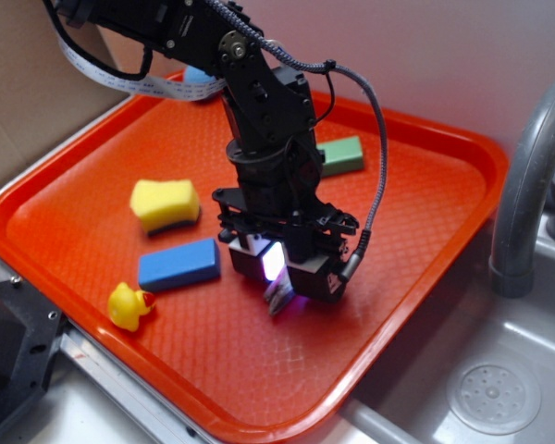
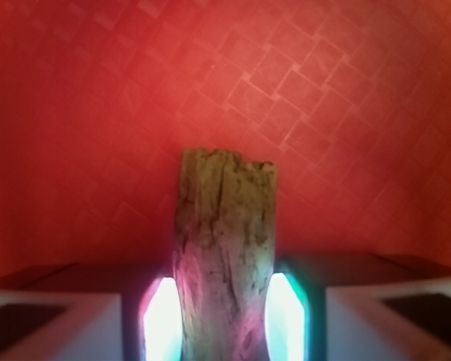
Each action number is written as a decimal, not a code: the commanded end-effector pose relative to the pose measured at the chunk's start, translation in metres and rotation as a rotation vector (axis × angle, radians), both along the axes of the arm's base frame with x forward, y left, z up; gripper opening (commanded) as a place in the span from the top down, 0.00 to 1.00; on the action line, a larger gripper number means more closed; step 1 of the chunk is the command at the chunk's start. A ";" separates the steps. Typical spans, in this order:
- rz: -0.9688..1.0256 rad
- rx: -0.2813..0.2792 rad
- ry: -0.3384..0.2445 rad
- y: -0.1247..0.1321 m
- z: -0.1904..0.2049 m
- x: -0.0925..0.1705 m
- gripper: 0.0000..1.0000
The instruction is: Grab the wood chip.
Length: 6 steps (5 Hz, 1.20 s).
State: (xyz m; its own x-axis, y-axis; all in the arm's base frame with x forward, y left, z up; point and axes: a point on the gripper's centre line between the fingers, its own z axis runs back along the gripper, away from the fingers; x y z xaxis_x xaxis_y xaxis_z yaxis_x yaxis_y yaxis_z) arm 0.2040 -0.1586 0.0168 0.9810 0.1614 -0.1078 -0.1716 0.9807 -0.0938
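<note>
The wood chip (image 2: 224, 256) is a grey-brown grainy piece, seen upright between my glowing finger pads (image 2: 162, 320) in the wrist view. Both pads touch its sides. In the exterior view its lower end (image 1: 279, 297) sticks out below my gripper (image 1: 279, 277), close over the orange tray (image 1: 416, 240). I cannot tell whether the chip still touches the tray. My gripper is shut on the wood chip.
A blue block (image 1: 178, 264), a yellow sponge (image 1: 165, 203) and a yellow rubber duck (image 1: 129, 304) lie left of the gripper on the tray. A green block (image 1: 340, 155) lies behind it. A grey faucet (image 1: 527, 176) and sink drain (image 1: 492, 396) are to the right.
</note>
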 end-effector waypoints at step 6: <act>-0.259 0.166 -0.299 0.163 0.198 0.019 1.00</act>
